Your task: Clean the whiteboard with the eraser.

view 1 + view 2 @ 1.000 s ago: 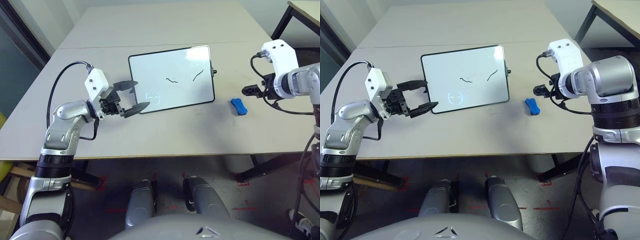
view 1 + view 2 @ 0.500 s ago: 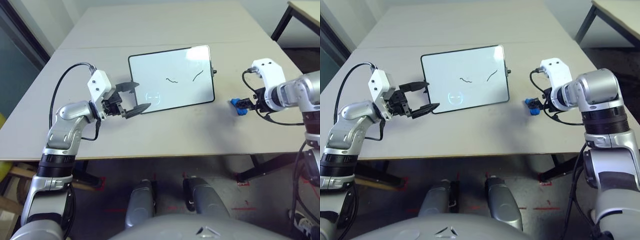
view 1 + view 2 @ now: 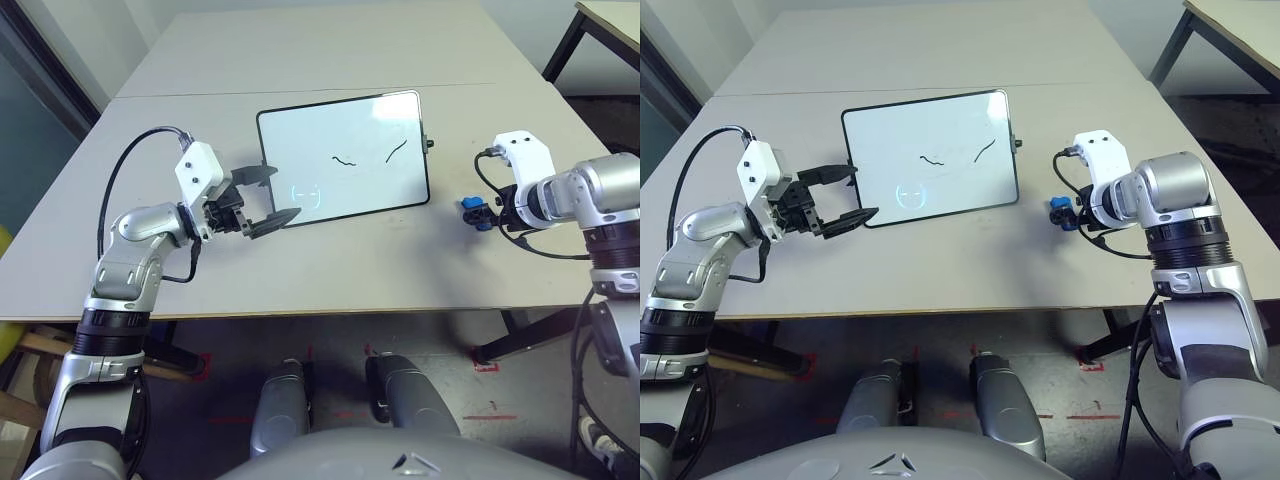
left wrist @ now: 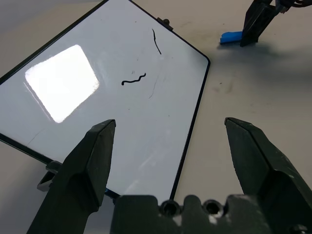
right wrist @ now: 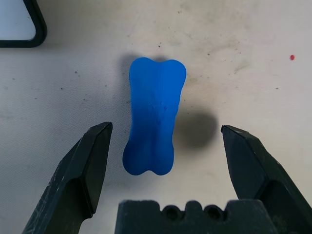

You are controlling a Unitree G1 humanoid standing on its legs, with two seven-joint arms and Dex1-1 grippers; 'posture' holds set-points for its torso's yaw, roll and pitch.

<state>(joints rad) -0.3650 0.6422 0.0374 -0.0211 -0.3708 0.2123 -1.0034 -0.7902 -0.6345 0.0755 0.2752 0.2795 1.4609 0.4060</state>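
The whiteboard [image 3: 343, 158], white with a thin black frame, lies flat mid-table and bears two black squiggles [image 3: 345, 159] and a faint circular reflection. My left gripper [image 3: 281, 192] hovers open at the board's near left corner, its fingers [image 4: 92, 161] spread wide with nothing between them. The blue eraser [image 5: 153, 119] lies on the table to the right of the board. My right gripper [image 5: 165, 130] is low over it and open, one finger on each side of the eraser's near end without touching. The eraser [image 4: 230, 37] also appears in the left wrist view.
The beige table [image 3: 330, 260] has a seam running across behind the board. A small black knob [image 3: 430, 144] sticks out of the board's right edge. A second table's black leg [image 3: 562, 40] stands at the far right. Bare tabletop lies in front of the board.
My right gripper has moved left and down from beyond the eraser and now straddles it. The left gripper has barely moved. The eraser and board have not moved.
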